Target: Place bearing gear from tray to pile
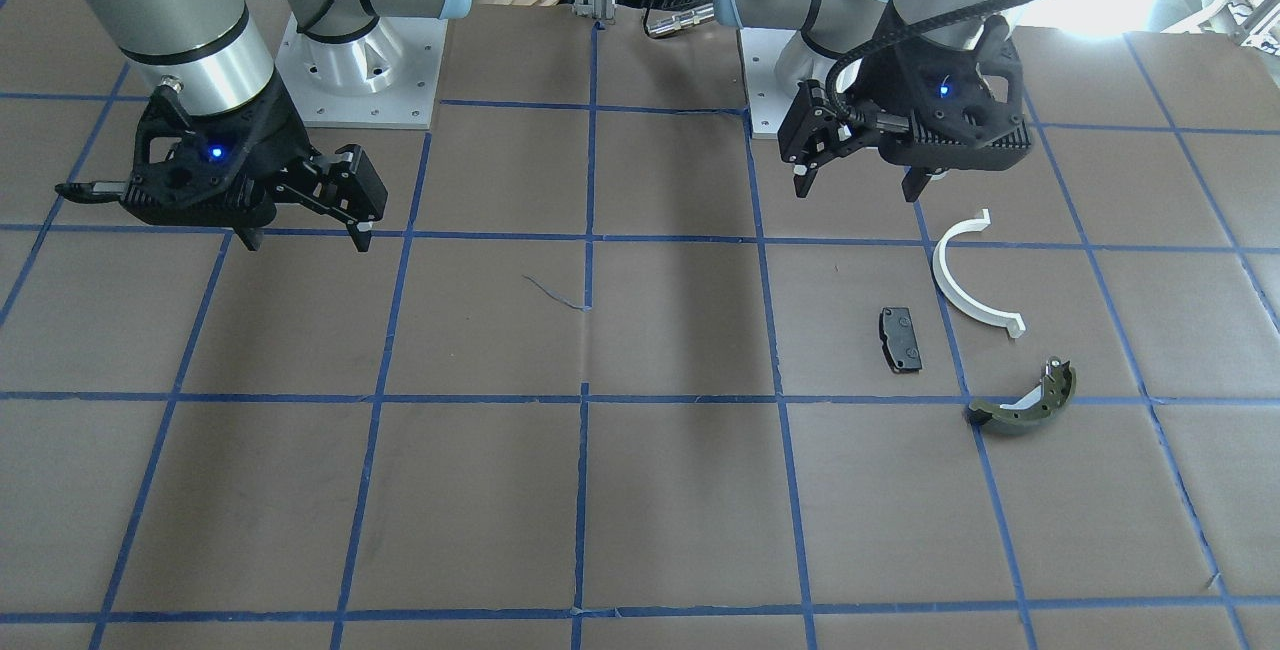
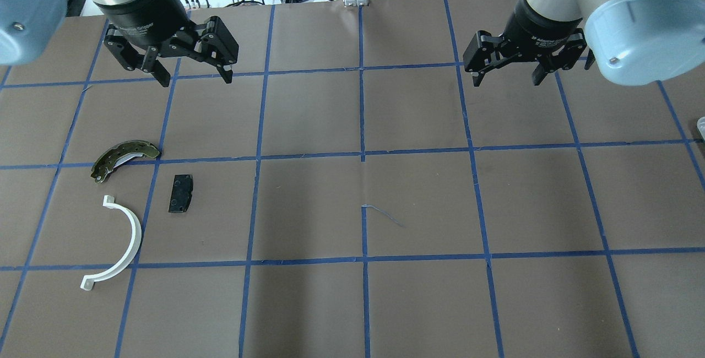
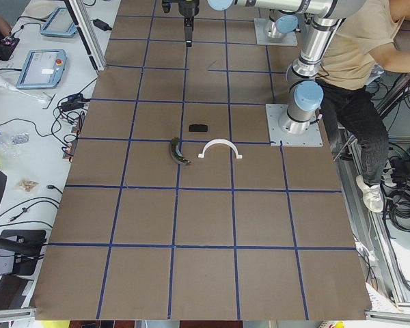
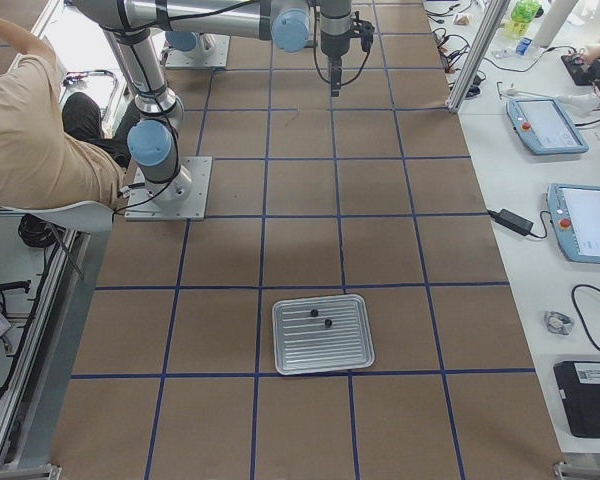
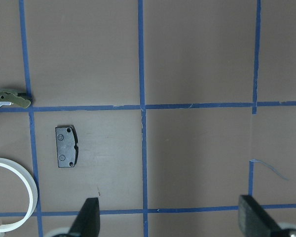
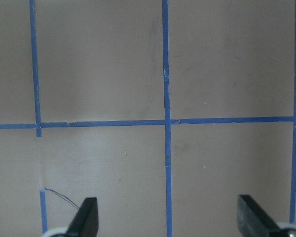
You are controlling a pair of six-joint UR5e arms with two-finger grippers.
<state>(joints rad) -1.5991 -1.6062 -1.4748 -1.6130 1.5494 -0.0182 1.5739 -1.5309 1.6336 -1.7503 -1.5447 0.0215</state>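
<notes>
Pick-up not yet begun: left tool and right tool hover spread, empty; next, the right likely reaches the lower-centre tray holding small dark parts.

The left hand and right hand hung over the brown, blue-taped table, jaws apart; near the left lay a white curved half-ring strip, small black rectangular pad and olive-green curved brake shoe
</notes>
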